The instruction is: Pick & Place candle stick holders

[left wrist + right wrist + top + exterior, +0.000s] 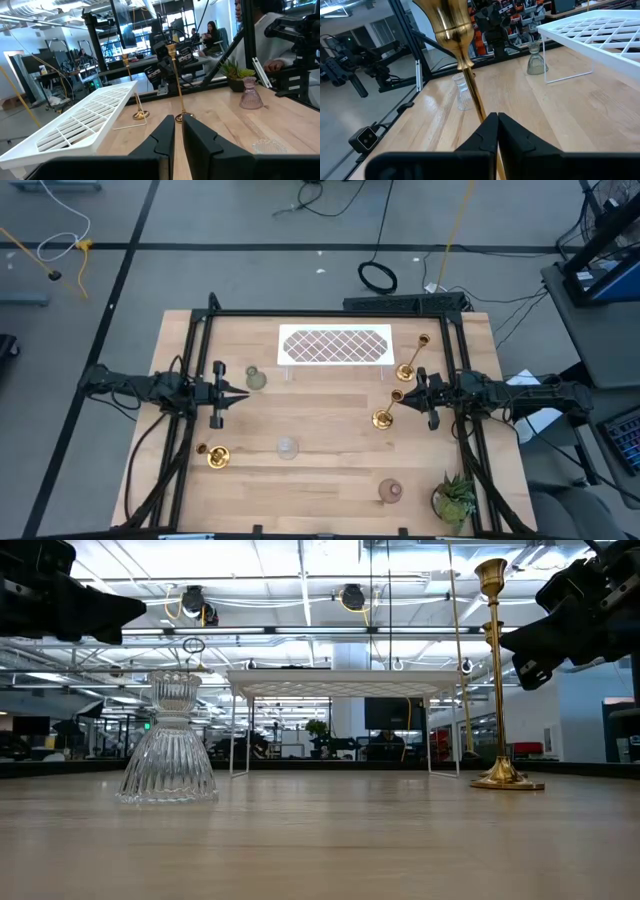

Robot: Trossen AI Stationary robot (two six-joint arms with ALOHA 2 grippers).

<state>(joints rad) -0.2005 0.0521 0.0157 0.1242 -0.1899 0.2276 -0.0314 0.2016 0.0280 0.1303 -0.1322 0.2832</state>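
Observation:
A tall gold holder [389, 408] stands upright on its round base on the right side of the table. My right gripper [412, 394] is shut, and its tips [497, 117] are level with the holder's upper stem [475, 100]. A second tall gold holder [413, 358] stands by the white tray. A short gold holder [217, 455] stands at the near left. Three glass holders stand on the table: greenish [256, 378], clear [288, 447] and pinkish [390, 491]. My left gripper [243, 393] is shut and empty, beside the greenish glass one. My right gripper comes level from the table's right side. Its shut fingertips [490, 122] are at the tall holder's stem, a little below the cup. I cannot tell whether they touch it. The holder stands upright on its base [383, 418].
The white lattice tray [335, 345] stands on thin legs at the table's far middle. A small green potted plant [455, 498] stands at the near right corner. Bare wood lies in the table's middle. People sit in the room beyond the table.

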